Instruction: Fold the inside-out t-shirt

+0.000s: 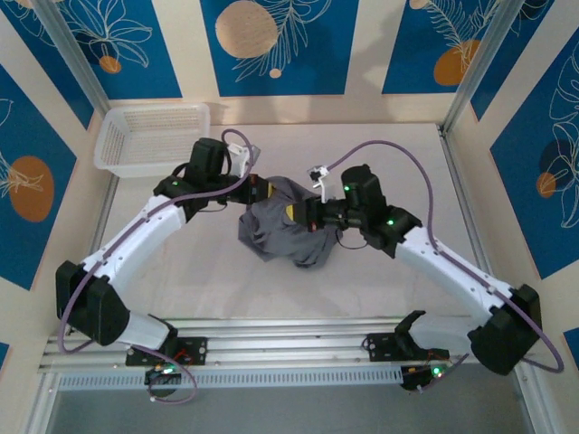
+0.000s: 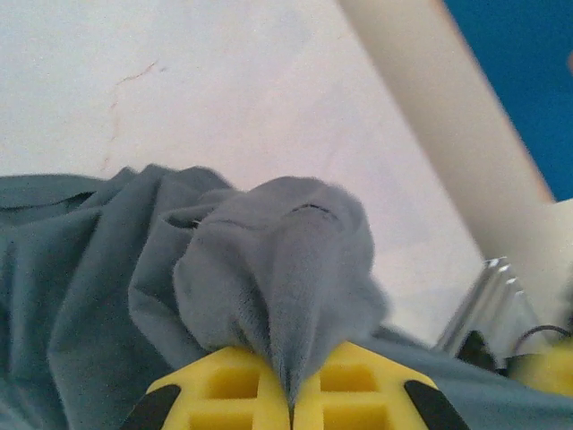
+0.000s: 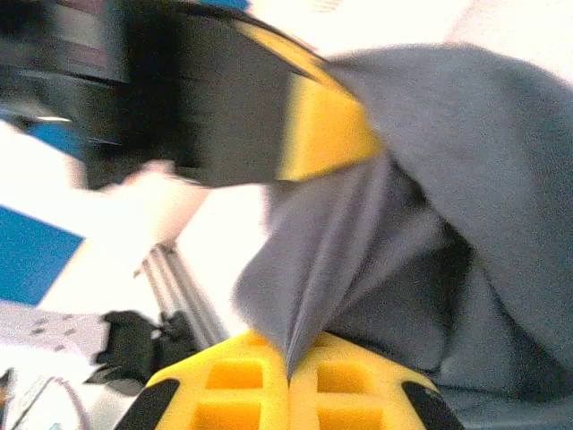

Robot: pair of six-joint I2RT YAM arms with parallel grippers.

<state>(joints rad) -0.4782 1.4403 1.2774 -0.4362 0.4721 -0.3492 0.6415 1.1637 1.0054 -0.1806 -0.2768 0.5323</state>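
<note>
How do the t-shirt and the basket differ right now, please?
The t-shirt is dark grey, the basket white. The t-shirt is bunched mid-table; the basket stands in the far left corner. The left gripper and right gripper are shut on the t-shirt; neither holds the basket. Both are over the same table.
</note>
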